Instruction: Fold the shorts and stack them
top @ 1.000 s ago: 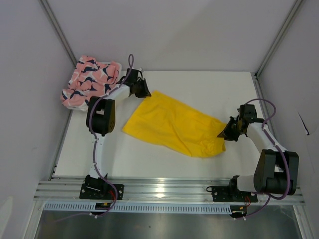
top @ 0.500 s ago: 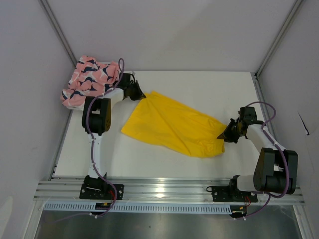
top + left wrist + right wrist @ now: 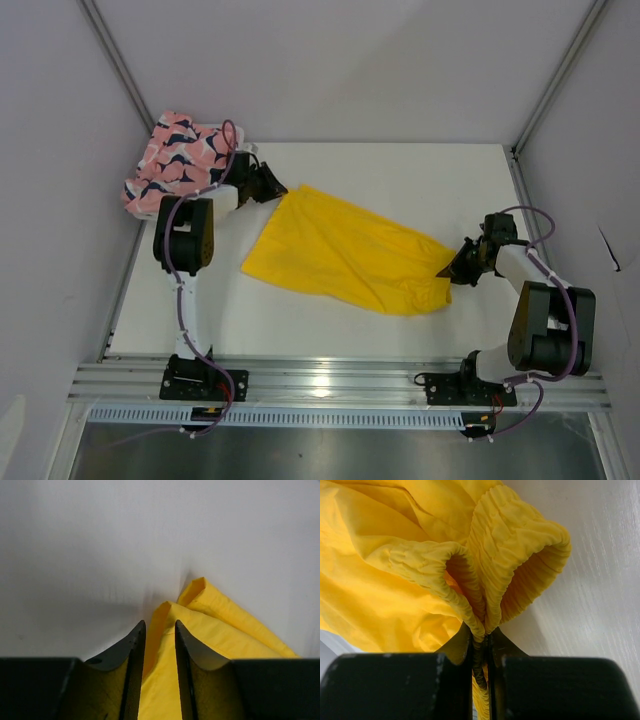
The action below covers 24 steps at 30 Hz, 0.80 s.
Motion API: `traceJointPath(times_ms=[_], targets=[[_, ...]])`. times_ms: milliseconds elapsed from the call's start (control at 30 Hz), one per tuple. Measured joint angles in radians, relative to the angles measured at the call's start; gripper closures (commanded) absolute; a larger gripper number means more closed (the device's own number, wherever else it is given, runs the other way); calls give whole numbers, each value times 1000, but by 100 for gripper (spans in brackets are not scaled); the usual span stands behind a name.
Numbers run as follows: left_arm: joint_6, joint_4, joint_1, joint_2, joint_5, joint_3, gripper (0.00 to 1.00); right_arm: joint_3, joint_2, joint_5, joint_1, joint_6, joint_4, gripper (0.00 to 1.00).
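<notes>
White table (image 3: 400,170) (grey walls (image 3: 330,60) around), aluminium rail (image 3: 330,372) along its near edge.

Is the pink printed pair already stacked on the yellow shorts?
No, the pink pair lies bunched at the far-left corner, apart from the yellow shorts.

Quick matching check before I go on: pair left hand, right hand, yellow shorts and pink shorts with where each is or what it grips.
1. left hand
2. right hand
3. yellow shorts
4. pink shorts

A. bunched at the far-left corner, unheld
B. shut on the gathered elastic end
C. spread across the middle of the table
D. opening at a smooth far corner

Pairs: 1-D, 2-B, 3-C, 4-A
</notes>
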Motion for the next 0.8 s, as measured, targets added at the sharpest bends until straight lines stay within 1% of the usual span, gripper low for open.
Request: traceJointPath(times_ms=[100, 167, 200, 233, 333, 400, 433, 467, 500, 600, 700, 800], targets=[[-2, 57, 13, -17, 15, -29, 67, 18, 34, -8, -7, 1, 4, 100], [-4, 91, 18, -29, 29, -42, 62, 29, 50, -15, -10, 1, 14, 100], [-7, 105, 19, -34, 35, -45, 58, 34, 57, -19, -11, 1, 19, 100], [-8, 120, 19, -39, 40, -48, 44, 41, 67, -23, -12, 0, 24, 100], [-18, 155, 19, -46, 60, -50, 29, 74, 108, -31, -13, -4, 29, 100], [-23, 168, 19, -50, 61, -57, 26, 106, 140, -28, -12, -12, 24, 100], [-24, 170, 19, -54, 60, -65, 22, 127, 157, -22, -12, -18, 19, 100], [-24, 176, 19, -60, 60, -79, 20, 147, 171, -16, -12, -23, 14, 100], [-24, 184, 18, -71, 56, -101, 13, 180, 195, -4, -12, -34, 4, 100], [-22, 177, 14, -120, 33, -169, 9, 277, 264, 37, -4, -56, -23, 100], [-6, 169, 4, -147, -6, -177, 7, 362, 322, 105, 26, -76, -48, 100], [13, 166, 0, -159, -30, -160, 5, 453, 378, 192, 92, -95, -85, 100]])
